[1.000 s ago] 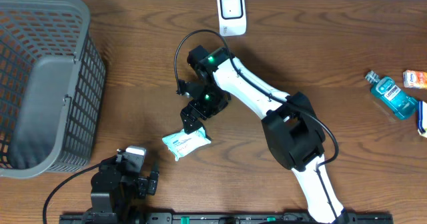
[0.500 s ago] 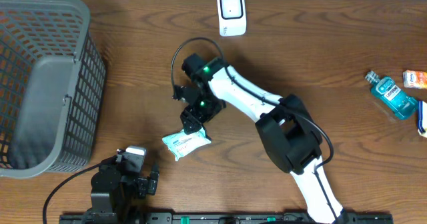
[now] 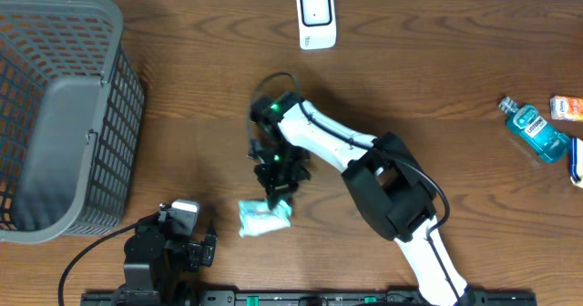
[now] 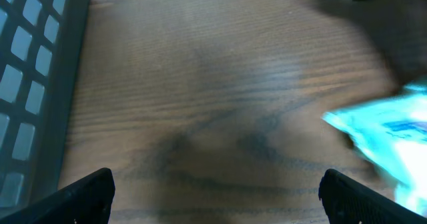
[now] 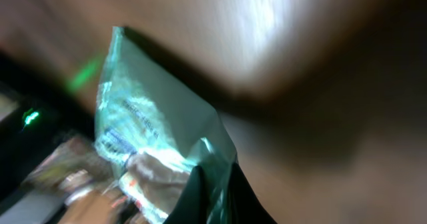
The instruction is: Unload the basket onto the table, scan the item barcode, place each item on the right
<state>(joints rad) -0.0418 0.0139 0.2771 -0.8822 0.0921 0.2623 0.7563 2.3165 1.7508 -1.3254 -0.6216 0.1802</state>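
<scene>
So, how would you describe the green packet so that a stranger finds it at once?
From the big grey basket on the left, go right along the near edge of the table. The packet lies there, pinched by the right claw. It alone is a soft, pale green pouch; the blue bottle is far right.

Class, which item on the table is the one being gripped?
The teal packet, pinched by the right gripper; the mouthwash bottle and orange box lie apart at the right edge.
</scene>
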